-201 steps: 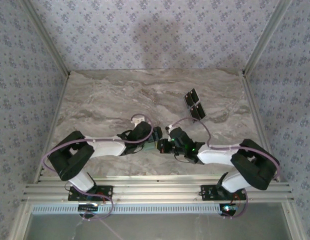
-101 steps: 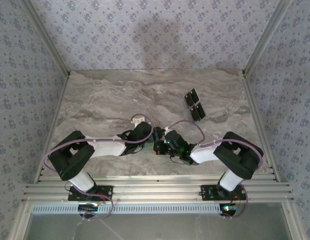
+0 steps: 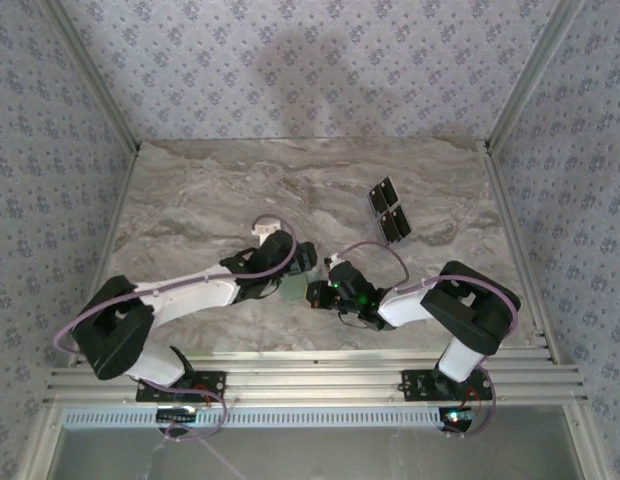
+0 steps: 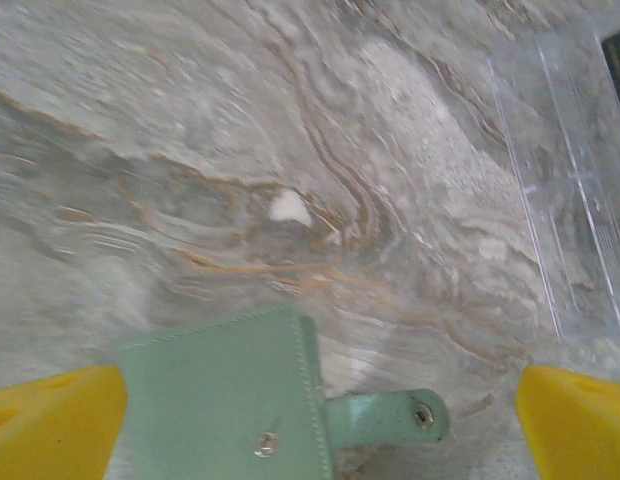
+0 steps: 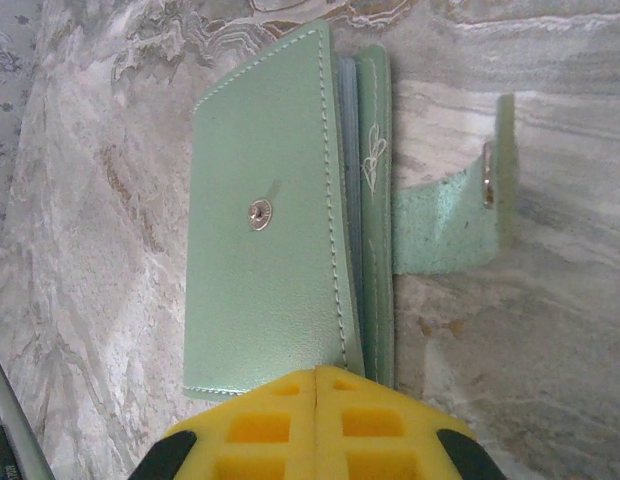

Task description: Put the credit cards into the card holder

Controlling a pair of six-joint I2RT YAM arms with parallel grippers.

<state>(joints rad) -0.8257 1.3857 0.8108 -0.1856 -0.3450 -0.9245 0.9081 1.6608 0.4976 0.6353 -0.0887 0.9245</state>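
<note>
From above, the cards [image 3: 390,211] lie far and right of both grippers, well apart from the holder [image 3: 293,290], which sits at centre between the left gripper [image 3: 300,264] and the right gripper [image 3: 315,294]. At the left wrist, spread fingers [image 4: 50,425] straddle the holder, its tab [image 4: 385,418] pointing right. At the right wrist, clenched pads [image 5: 260,432] seem to pinch its near edge, its long axis running away from them.

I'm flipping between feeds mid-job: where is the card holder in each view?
Top external: card holder just below picture centre, over the marble table.
Left wrist: card holder at the bottom edge, left of centre, between the fingers of the open left tool.
Right wrist: card holder at centre, its near edge pinched by the shut right tool.
Shared landmark: the silver snap stud on its face.
</note>
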